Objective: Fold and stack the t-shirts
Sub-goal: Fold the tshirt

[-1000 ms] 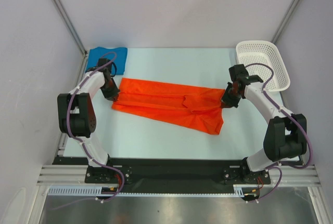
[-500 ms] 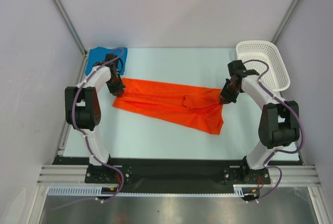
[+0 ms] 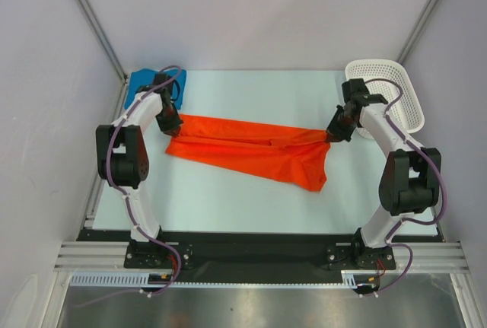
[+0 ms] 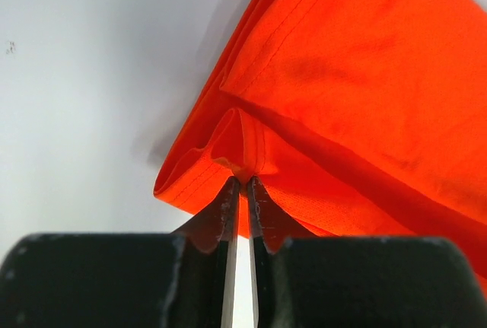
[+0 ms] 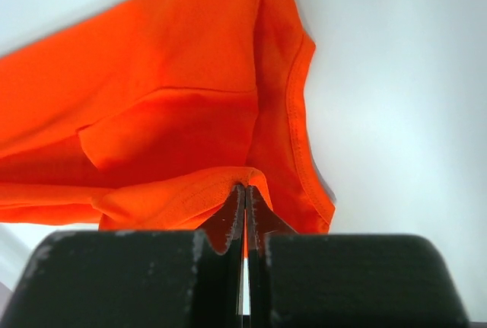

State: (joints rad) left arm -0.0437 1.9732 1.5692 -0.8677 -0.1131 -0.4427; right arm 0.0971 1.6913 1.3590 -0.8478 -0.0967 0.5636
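Note:
The orange-red t-shirt [image 3: 255, 151] stretches in a long band across the middle of the table. My left gripper [image 3: 173, 127] is shut on its left end, a bunch of cloth [image 4: 242, 162] pinched at the fingertips. At the other end my right gripper [image 3: 333, 135] is shut on a fold of the same shirt [image 5: 183, 191]. The shirt hangs taut between the two, its right part drooping toward the table. The blue t-shirt [image 3: 142, 82] lies folded flat at the far left corner, behind the left arm.
A white perforated basket [image 3: 396, 84] stands at the far right corner, close behind the right arm. Metal frame posts rise at both far corners. Pale table surface [image 3: 259, 92] lies behind the shirt.
Both grippers have moved toward the far side with the shirt's ends. The shirt has been pulled tighter into a narrower band.

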